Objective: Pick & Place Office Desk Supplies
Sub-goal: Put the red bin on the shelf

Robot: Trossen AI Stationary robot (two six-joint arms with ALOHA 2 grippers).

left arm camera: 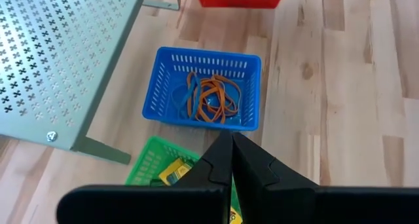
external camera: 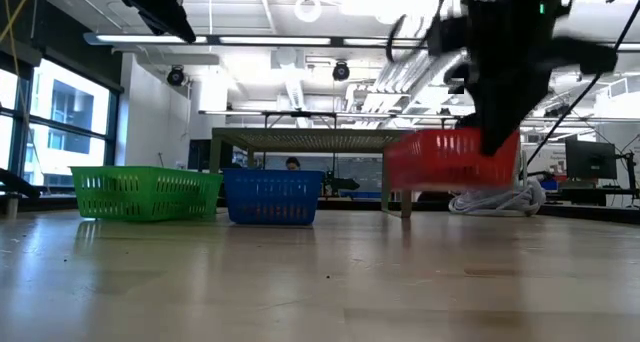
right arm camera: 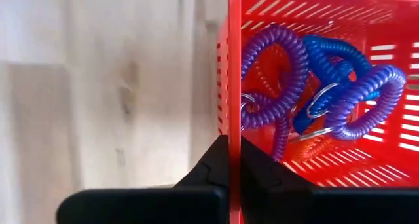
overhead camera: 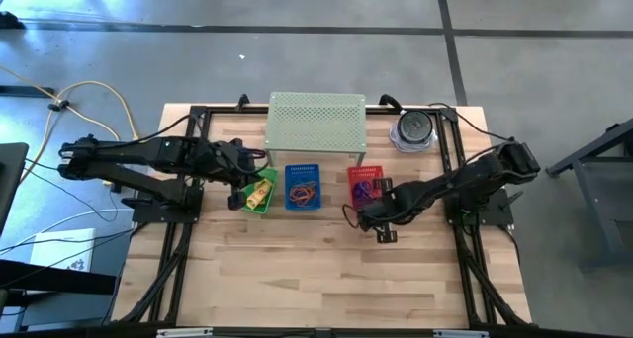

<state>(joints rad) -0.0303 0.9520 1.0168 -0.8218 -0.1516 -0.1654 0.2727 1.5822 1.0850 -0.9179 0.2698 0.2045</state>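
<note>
Here, at the row of baskets, is how things stand for you:

- Your right gripper (right arm camera: 229, 152) has its fingers pressed together on the near wall of the red basket (right arm camera: 226, 67). The thin plastic rim runs straight into the line where the fingers meet, so it appears to be pinching the basket itself, not the supplies.
- The purple and blue coiled bands (right arm camera: 275, 60) lie tangled inside the red basket, just ahead of that gripper, on the far side of the pinched wall. Small metal rings show among them.
- Judge those coils as light, springy and soft. They will stretch and drag their neighbours along, so take one by a single outer loop clear of the knot.
- The basket looks light and thin-walled. In the low view it seems to sit higher than the other two, so expect it to tip or swing from a one-wall grip.
- Your left gripper (left arm camera: 232, 149) is fully closed and empty, hanging over the green basket (left arm camera: 147, 168).
- The yellow packets (left arm camera: 173, 173) lie directly beneath that gripper. They look stiff and smooth, so pinch one across its narrow sides.
- The orange and blue rubber bands (left arm camera: 213, 99) lie in the blue basket (left arm camera: 163, 86), ahead of the left gripper. They are limp and nearly weightless, and best gathered where several strands cross.
</note>
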